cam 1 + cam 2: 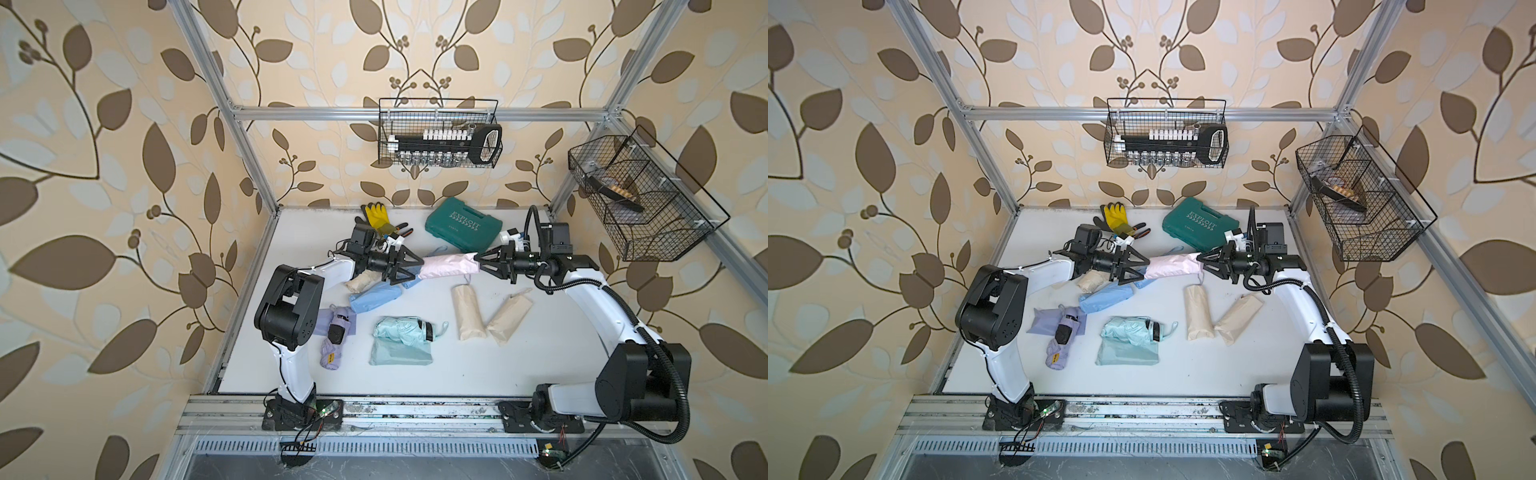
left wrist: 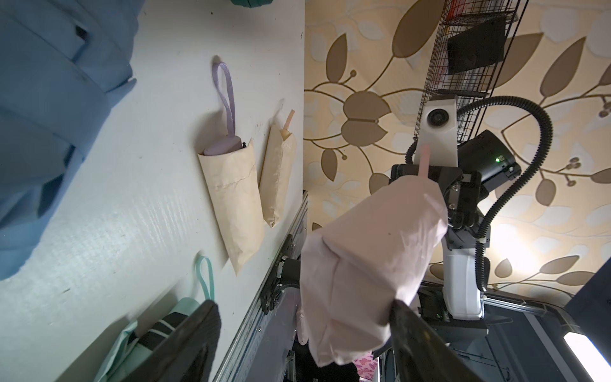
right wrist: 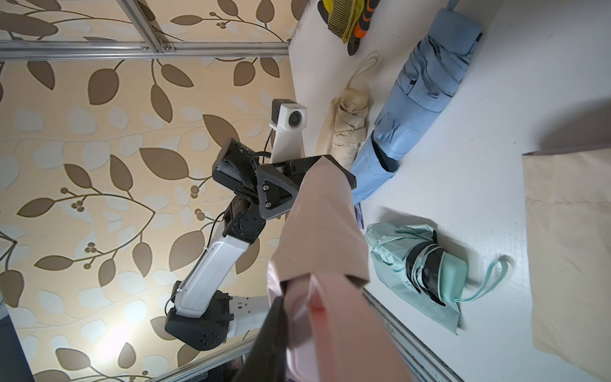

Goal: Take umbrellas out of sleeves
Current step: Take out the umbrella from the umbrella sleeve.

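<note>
Pink one in hand: my right gripper [image 1: 478,258] pinches the pink umbrella [image 3: 307,330] at its handle, the pink sleeve [image 1: 446,266] spans mid-air over the far-centre table [image 1: 519,365], my left gripper [image 1: 417,269] straddles its closed end wide, unclamped; next I clamp and pull apart.

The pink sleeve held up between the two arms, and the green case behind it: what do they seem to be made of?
Pink sleeve: thin woven fabric, probably nylon or polyester. The finish is matte with a faint sheen, and it wrinkles in fine, soft creases.
Green case: hard moulded plastic, it seems. It is smooth and slightly glossy, with stiff rounded edges and white lettering on the lid.
</note>
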Controlling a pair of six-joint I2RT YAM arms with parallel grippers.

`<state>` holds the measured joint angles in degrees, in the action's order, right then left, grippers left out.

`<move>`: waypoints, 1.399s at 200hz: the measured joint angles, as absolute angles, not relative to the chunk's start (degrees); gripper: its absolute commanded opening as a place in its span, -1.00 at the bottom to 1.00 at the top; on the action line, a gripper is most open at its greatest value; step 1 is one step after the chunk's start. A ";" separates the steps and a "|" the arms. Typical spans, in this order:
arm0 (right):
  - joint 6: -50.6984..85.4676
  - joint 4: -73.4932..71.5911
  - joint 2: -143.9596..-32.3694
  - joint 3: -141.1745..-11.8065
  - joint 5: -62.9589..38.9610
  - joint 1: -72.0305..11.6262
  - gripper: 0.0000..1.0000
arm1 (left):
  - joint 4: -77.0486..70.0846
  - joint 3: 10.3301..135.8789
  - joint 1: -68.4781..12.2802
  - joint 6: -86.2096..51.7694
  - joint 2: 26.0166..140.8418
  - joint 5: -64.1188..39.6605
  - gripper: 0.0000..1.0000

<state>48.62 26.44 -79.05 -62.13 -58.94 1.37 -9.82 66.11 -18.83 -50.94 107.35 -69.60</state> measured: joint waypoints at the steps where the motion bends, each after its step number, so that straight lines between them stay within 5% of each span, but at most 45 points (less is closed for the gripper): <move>1: 48.64 26.37 -79.05 -62.13 -58.94 1.37 -0.82 | -10.02 66.00 -18.83 -51.20 107.35 -69.65 0.61; 56: 49.08 25.06 -79.68 -61.47 -58.92 0.60 -0.82 | -15.66 65.04 -18.83 -57.10 107.44 -70.57 0.24; 106: 49.10 24.45 -80.82 -60.90 -57.45 -1.74 -0.67 | -19.77 65.12 -19.11 -60.77 109.71 -71.75 -0.69; 132: 49.30 24.27 -80.93 -60.55 -56.73 -2.35 -0.50 | -20.40 64.84 -18.46 -61.91 110.67 -71.75 -0.91; 206: 49.25 23.29 -81.30 -59.81 -56.77 -3.42 -0.47 | -23.42 63.51 -17.52 -63.57 110.72 -71.85 -0.96; 237: 46.68 25.91 -82.28 -59.83 -56.71 -4.19 -0.69 | -24.10 62.76 -16.78 -64.14 110.72 -71.81 -0.98; 280: 42.94 29.93 -82.43 -59.88 -55.37 -4.40 -0.71 | -22.61 61.34 -15.62 -62.96 110.69 -72.01 -0.98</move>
<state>42.94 29.93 -82.43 -59.88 -55.37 -4.40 -22.61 61.34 -15.62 -62.96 110.69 -72.01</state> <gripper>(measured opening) 0.212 0.047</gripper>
